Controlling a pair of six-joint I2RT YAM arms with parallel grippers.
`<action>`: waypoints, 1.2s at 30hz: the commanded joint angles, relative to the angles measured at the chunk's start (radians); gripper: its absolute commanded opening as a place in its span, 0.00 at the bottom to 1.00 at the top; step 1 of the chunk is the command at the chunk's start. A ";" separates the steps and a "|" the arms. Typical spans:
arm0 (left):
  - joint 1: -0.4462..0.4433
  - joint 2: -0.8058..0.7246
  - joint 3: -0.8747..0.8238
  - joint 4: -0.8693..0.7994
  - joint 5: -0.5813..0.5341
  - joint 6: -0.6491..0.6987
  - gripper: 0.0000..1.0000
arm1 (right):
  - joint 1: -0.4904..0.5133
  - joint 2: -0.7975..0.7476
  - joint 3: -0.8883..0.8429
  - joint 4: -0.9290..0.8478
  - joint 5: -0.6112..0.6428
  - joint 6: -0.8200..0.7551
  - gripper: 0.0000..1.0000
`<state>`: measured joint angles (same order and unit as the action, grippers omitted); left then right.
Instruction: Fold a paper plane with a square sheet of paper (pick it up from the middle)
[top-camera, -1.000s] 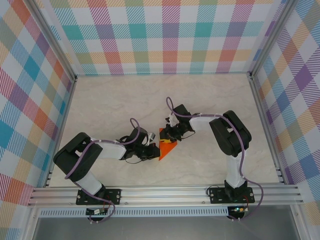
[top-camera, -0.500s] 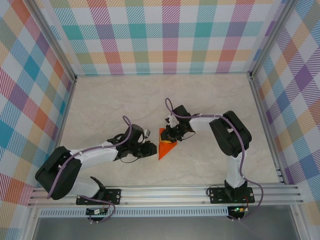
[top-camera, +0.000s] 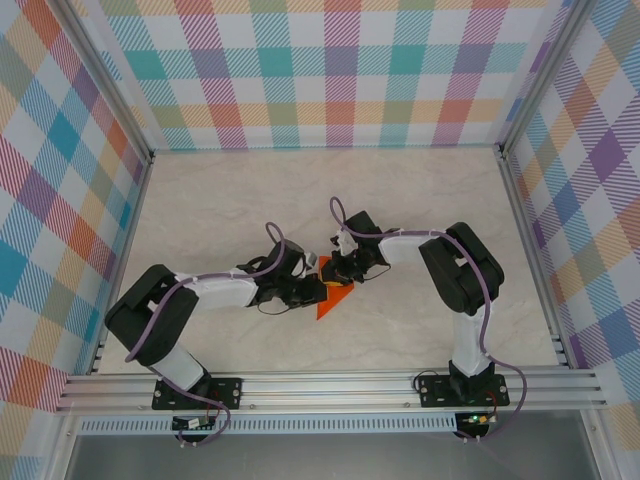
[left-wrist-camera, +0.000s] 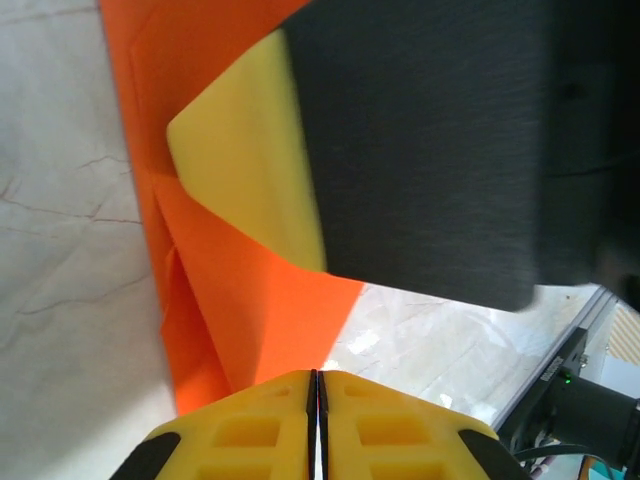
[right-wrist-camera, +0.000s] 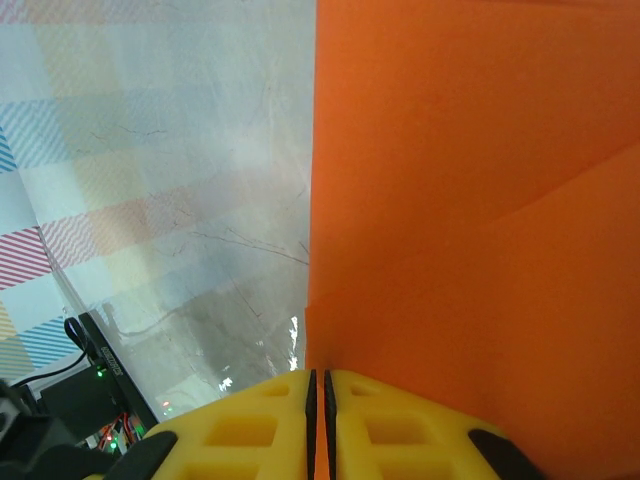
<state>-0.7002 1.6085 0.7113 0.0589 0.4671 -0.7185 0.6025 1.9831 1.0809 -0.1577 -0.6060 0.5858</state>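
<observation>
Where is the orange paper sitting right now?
In the top view, the folded bright orange paper sheet lies mid-table, slightly toward the near edge, between the left end effector and the right end effector.

my thin bright orange sheet of paper lies flat near the middle of the pale table. it is folded into a narrow triangle, tip toward my bases, with creased flaps overlapping.
</observation>
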 joint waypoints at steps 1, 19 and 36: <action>-0.012 0.035 0.019 0.036 0.035 -0.009 0.11 | 0.014 0.069 -0.059 -0.104 0.127 -0.015 0.14; -0.023 -0.025 -0.157 0.022 0.002 -0.036 0.10 | 0.014 0.075 -0.062 -0.109 0.136 -0.013 0.14; -0.037 -0.208 -0.073 -0.033 -0.040 -0.040 0.11 | 0.014 0.078 -0.064 -0.105 0.134 -0.009 0.14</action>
<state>-0.7307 1.4113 0.5846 0.0380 0.4465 -0.7559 0.6041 1.9820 1.0798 -0.1574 -0.6022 0.5858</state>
